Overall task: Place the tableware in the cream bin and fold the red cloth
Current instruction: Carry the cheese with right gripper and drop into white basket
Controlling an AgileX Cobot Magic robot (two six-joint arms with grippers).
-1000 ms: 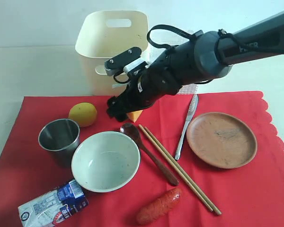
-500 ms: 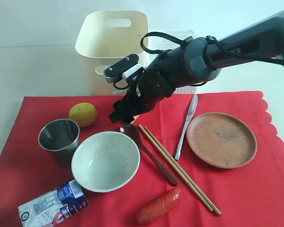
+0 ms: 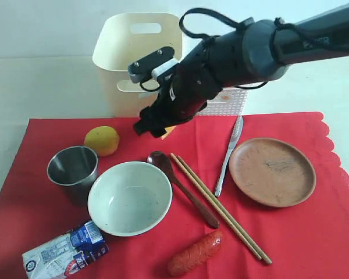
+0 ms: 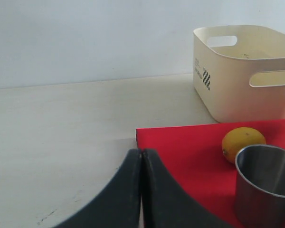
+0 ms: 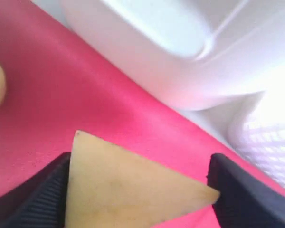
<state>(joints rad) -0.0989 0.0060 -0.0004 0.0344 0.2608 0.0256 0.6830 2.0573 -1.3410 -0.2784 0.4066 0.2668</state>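
All the tableware lies on the red cloth [image 3: 314, 232], none in the cream bin [image 3: 113, 87], which stands off the cloth at 12 o'clock. The steel cup [image 3: 72, 168] at 9 o'clock looks light, stiff and slick; a pinch over its rim should suit. The pale bowl [image 3: 130, 197] beside it is probably heavier and chippable, so also take it by the rim. The spoon [image 3: 180, 186], chopsticks [image 3: 221, 209] and knife [image 3: 228, 154] lie flat near the centre. They are thin and likely to slide, so they are best pinched across mid-length. The plate [image 3: 272, 171] at 3 o'clock offers only its low edge. The cloth is limp; take hold at a corner once it is cleared.

The right claw [image 5: 141, 199] grips a cheese wedge [image 5: 128, 180] between both fingers. The left claw [image 4: 141, 190] is closed on nothing, high over the surface off the cloth's 9 o'clock edge.

Compared with a second ago, the right arm has risen and drawn back toward 12 o'clock. The wedge, then resting on the cloth, now hangs clear of it. The tableware has not shifted.
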